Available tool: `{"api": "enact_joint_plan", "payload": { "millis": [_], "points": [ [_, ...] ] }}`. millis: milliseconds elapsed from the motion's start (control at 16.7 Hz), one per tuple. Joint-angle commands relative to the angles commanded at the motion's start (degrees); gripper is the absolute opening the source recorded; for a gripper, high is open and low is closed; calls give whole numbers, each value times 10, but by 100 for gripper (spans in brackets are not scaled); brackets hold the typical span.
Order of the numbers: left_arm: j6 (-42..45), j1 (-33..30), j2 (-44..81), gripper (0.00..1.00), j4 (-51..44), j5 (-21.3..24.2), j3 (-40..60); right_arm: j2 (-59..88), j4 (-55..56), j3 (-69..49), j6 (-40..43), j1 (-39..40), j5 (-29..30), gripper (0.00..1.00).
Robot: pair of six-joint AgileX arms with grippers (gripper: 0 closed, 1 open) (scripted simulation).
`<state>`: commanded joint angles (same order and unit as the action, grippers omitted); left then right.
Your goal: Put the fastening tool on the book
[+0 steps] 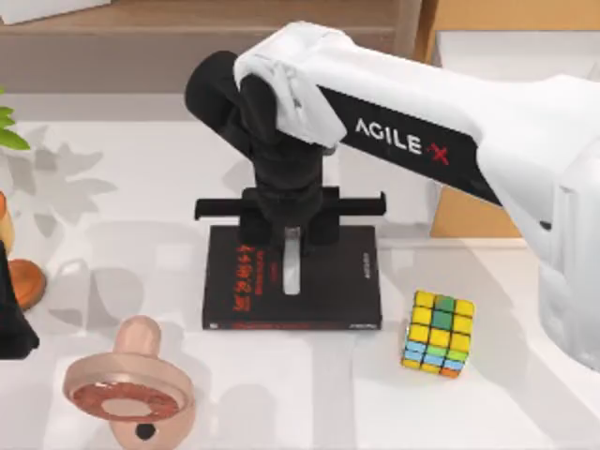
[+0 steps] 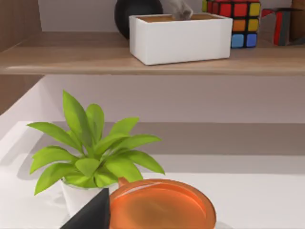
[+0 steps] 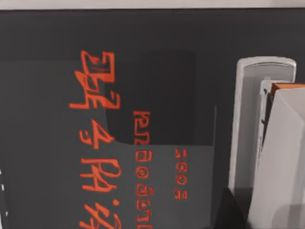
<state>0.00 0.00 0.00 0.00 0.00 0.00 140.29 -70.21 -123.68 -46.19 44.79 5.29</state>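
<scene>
The right gripper (image 1: 292, 246) hangs over the far half of the book (image 1: 328, 281), near the middle of the surface (image 1: 281, 384). The fastening tool (image 1: 292, 262), slim and silvery grey, runs lengthwise from between the fingers out over the black cover; whether the fingers are clamped on it or parted cannot be told. In the right wrist view the tool (image 3: 257, 138) lies close over the book (image 3: 57, 143), beside its red lettering (image 3: 97, 143). A multicoloured puzzle cube (image 1: 439, 334) stands just right of the book. A pink round-headed object (image 1: 129, 384) lies near the front left. The left arm is parked at the left edge, facing a green plant (image 2: 93, 148) and an orange dish (image 2: 162, 205).
</scene>
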Motion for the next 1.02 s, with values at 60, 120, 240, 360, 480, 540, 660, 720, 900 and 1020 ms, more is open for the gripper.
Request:
{"api": "enact_joint_plan", "payload": {
  "millis": [60,120,240,360,480,540,660,720,900,1020],
  "points": [
    [0,0,0,100,0,0,0,0,0,0,0,0,0,23],
    [0,0,0,100,0,0,0,0,0,0,0,0,0,30],
    [0,0,0,100,0,0,0,0,0,0,0,0,0,45],
    [0,0,0,100,0,0,0,0,0,0,0,0,0,60],
    [0,0,0,100,0,0,0,0,0,0,0,0,0,75],
    [0,0,0,100,0,0,0,0,0,0,0,0,0,83],
    [0,0,0,100,0,0,0,0,0,0,0,0,0,98],
    [0,0,0,100,0,0,0,0,0,0,0,0,0,100],
    [0,0,0,100,0,0,0,0,0,0,0,0,0,100],
    [0,0,0,100,0,0,0,0,0,0,0,0,0,100]
  ]
}}
